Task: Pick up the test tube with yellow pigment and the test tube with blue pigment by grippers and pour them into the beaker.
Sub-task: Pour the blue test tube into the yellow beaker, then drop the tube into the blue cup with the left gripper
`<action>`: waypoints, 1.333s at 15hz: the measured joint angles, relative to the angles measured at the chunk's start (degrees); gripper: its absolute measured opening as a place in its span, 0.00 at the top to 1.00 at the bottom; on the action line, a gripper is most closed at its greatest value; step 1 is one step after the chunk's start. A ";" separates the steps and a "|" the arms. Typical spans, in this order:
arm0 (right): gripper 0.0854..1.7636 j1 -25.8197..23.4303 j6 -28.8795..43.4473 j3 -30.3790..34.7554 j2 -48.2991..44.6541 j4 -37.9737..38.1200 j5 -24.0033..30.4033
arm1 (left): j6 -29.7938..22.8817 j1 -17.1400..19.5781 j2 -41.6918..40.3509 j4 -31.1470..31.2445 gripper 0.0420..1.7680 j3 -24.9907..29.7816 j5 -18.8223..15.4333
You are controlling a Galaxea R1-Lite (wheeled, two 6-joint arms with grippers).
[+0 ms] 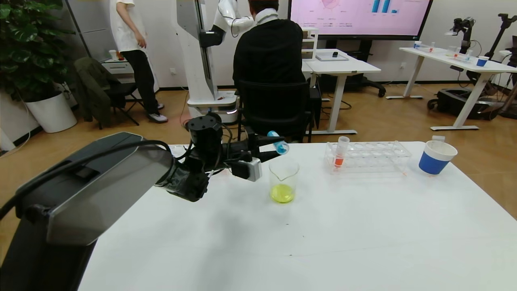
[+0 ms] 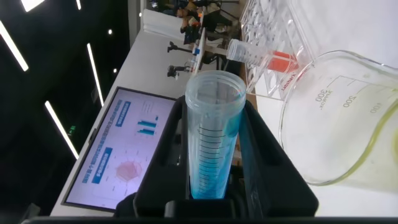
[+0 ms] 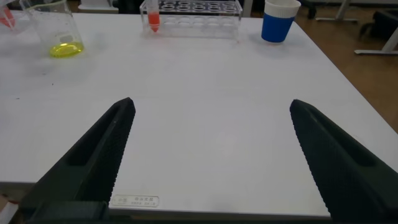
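Observation:
My left gripper point(image 1: 271, 147) is shut on the test tube with blue pigment point(image 1: 278, 142), holding it tilted just above the rim of the beaker point(image 1: 284, 180). In the left wrist view the tube point(image 2: 214, 143) sits between the black fingers point(image 2: 264, 143), blue liquid inside, with the beaker point(image 2: 348, 118) close beside it. A little yellow liquid point(image 1: 282, 194) lies in the beaker's bottom. The test tube with yellow pigment is out of view. My right gripper point(image 3: 211, 104) hangs open over bare table near the front edge, nothing between its fingers; the beaker point(image 3: 56, 31) stands far from it.
A clear tube rack point(image 1: 369, 155) stands to the right of the beaker with an orange-tipped tube point(image 1: 339, 155) in it. A blue-and-white paper cup point(image 1: 436, 157) sits at the far right. A seated person and a chair are behind the table's far edge.

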 joint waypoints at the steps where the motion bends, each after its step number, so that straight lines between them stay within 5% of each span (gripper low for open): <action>1: 0.02 0.00 0.00 0.00 0.00 0.00 0.00 | 0.76 0.00 0.18 -0.01 0.73 -0.02 -0.02; 12: 0.02 0.00 0.00 0.00 0.00 0.00 0.02 | 12.41 0.85 0.60 6.47 0.73 -1.07 1.33; 20: 0.02 0.00 0.00 0.00 0.00 0.00 0.00 | 22.17 1.22 -0.12 14.88 0.73 -6.72 1.40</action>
